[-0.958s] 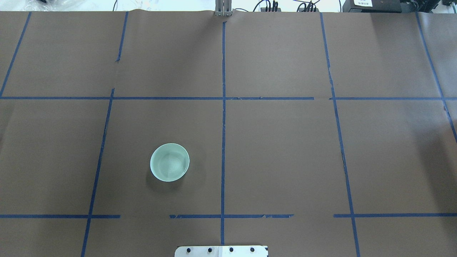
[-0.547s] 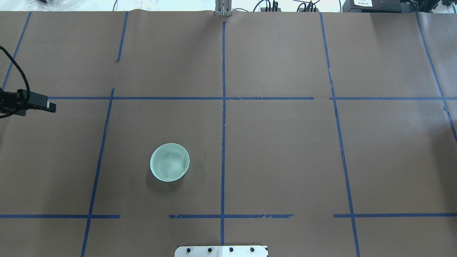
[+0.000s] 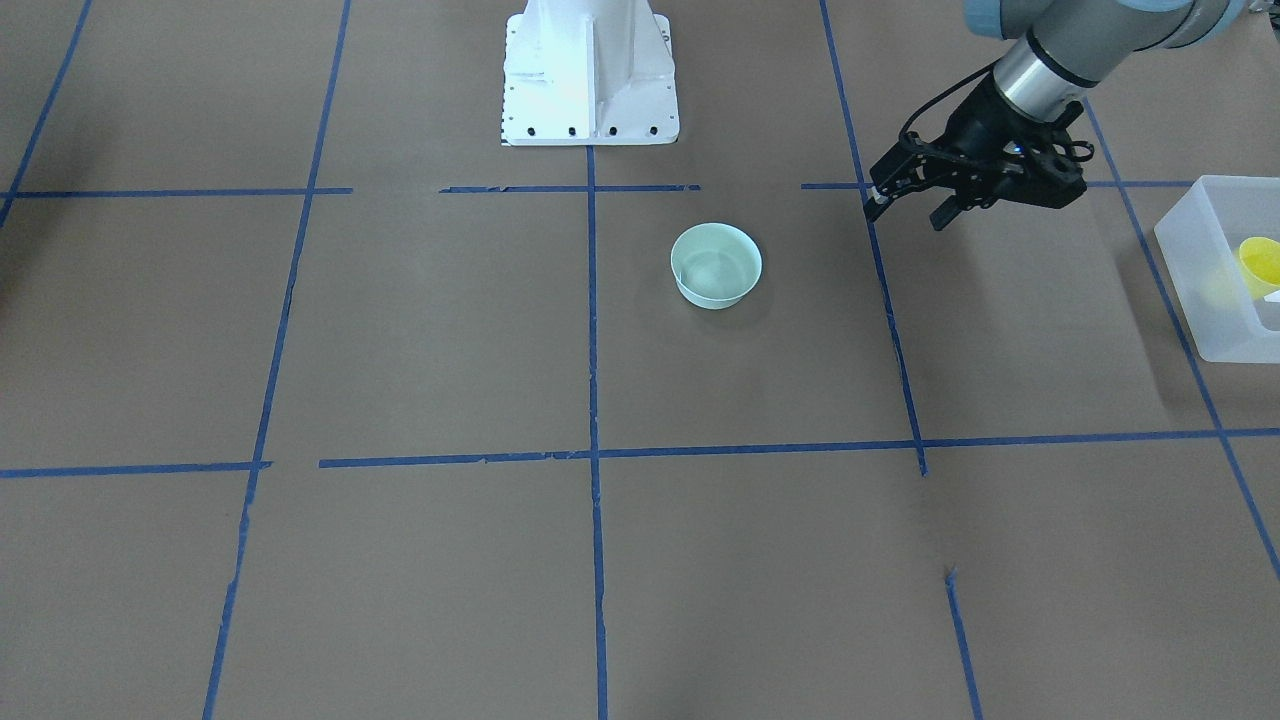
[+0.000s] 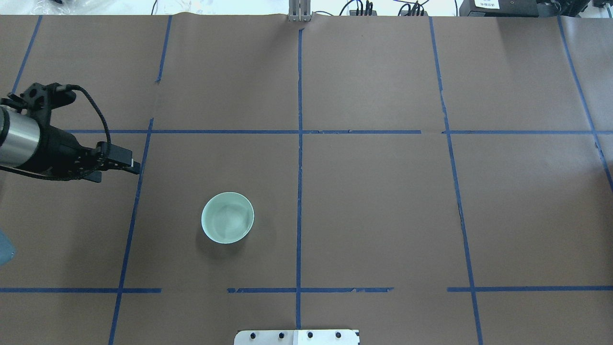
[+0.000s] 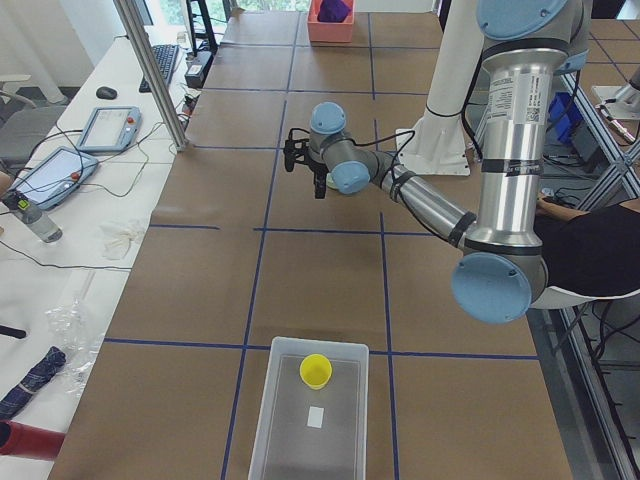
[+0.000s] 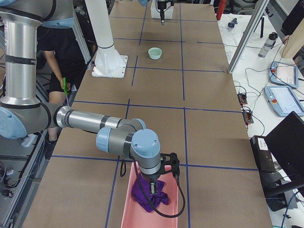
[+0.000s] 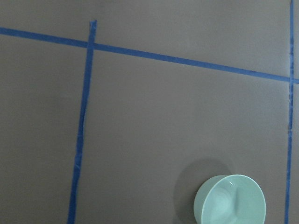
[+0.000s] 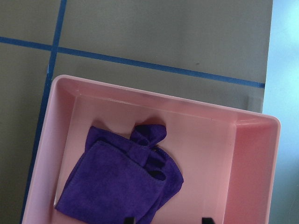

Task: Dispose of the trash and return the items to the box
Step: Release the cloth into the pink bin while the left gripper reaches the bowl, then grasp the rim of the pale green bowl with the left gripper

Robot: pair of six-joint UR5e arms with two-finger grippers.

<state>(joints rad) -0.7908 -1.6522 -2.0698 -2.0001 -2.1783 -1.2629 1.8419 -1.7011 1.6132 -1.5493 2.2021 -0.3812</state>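
Left gripper [image 3: 905, 215], jaws spread, hovers near mint bowl [image 3: 716, 265]

You have brown paper over the table [image 4: 373, 206], gridded with blue tape [image 4: 299, 191]. Bowl [image 3: 716, 265]: pale mint-green, plain. Cup [image 5: 316, 370]: yellow. Box [image 3: 1225, 335]: frosted translucent white, with a small white label [image 5: 316, 417]. Tray [image 8: 243, 149]: pink. Cloth [image 8: 117, 182]: deep purple. Left gripper [image 3: 906, 211]: black. Left arm [image 5: 510, 120]: silver with pale blue joints. Robot base [image 3: 588, 70]: white.
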